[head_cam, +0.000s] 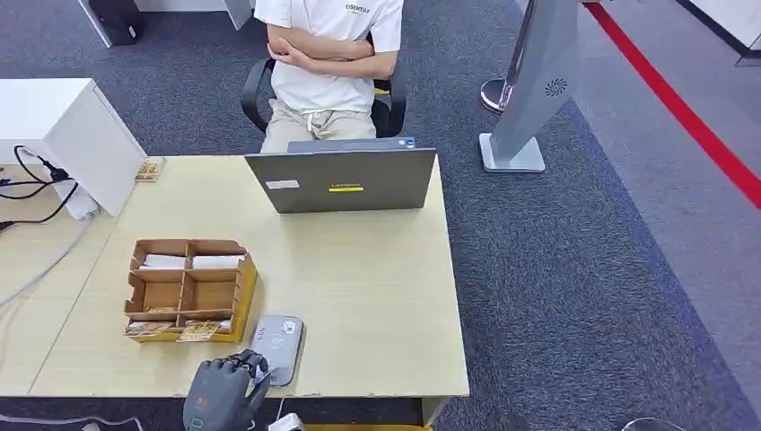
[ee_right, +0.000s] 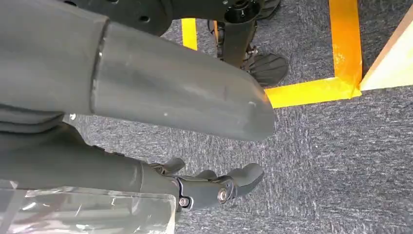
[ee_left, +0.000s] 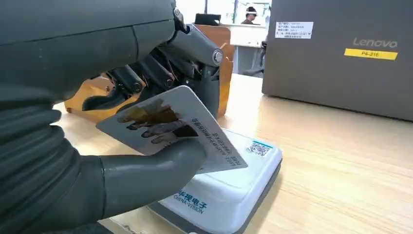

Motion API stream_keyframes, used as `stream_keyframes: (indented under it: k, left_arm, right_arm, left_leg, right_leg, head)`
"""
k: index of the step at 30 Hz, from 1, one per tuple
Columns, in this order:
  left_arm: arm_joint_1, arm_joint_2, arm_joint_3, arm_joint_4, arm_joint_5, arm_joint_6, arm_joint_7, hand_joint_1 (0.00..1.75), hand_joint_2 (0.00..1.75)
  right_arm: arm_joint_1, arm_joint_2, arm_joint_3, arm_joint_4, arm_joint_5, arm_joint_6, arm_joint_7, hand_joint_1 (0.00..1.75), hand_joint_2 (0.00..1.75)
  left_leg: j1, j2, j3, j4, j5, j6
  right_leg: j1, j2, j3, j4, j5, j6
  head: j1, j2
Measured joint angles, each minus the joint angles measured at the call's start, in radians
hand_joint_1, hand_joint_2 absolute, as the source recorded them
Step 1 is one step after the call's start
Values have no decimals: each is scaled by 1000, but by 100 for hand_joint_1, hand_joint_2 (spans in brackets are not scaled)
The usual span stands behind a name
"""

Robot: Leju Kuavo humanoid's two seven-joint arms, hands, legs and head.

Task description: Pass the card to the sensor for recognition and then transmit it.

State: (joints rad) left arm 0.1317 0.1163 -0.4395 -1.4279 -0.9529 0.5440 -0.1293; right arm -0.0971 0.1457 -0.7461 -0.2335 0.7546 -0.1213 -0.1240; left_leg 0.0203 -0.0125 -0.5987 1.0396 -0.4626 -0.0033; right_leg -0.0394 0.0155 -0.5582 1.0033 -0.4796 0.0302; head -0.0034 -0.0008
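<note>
A pale wood-grain table (head_cam: pixel 377 296) stands on dark grey carpet, with a person (head_cam: pixel 328 54) seated behind it, arms folded. Toward the left sits a brown cardboard organiser (head_cam: pixel 188 289) divided into compartments. Just right of it, at the near edge, lies the sensor (head_cam: pixel 278 346), a rounded white box on a grey base. The left hand (head_cam: pixel 223 388) pinches the card (ee_left: pixel 170 127) between thumb and fingers, a flat glossy rectangle tilted over the sensor, long axis slanting down toward it. Behind stands a grey laptop (head_cam: pixel 345 182). The right hand (ee_right: pixel 214 187) hangs over carpet, fingers loosely apart, empty.
</note>
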Motion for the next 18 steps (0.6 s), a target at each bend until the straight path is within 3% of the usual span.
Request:
stream_keyframes:
  k: [11,18]
  left_arm:
    - [-12,13,13,-8,-25,6,1,175,175]
    - [-86,57,152,-58,-67,-24,-35,175,175]
  right_arm:
    - [0,0,0,0,6,3,2,0,0]
    - [-1,0,0,0,18,14,6,0,0]
  left_leg:
    - [0,0,0,0,0,0]
    - [1,-2,0,0,3,-1]
  right_leg:
    - [0,0,0,0,0,0]
    - [0,-2,0,0,0,0]
  head:
    - [0,0]
    - [0,0]
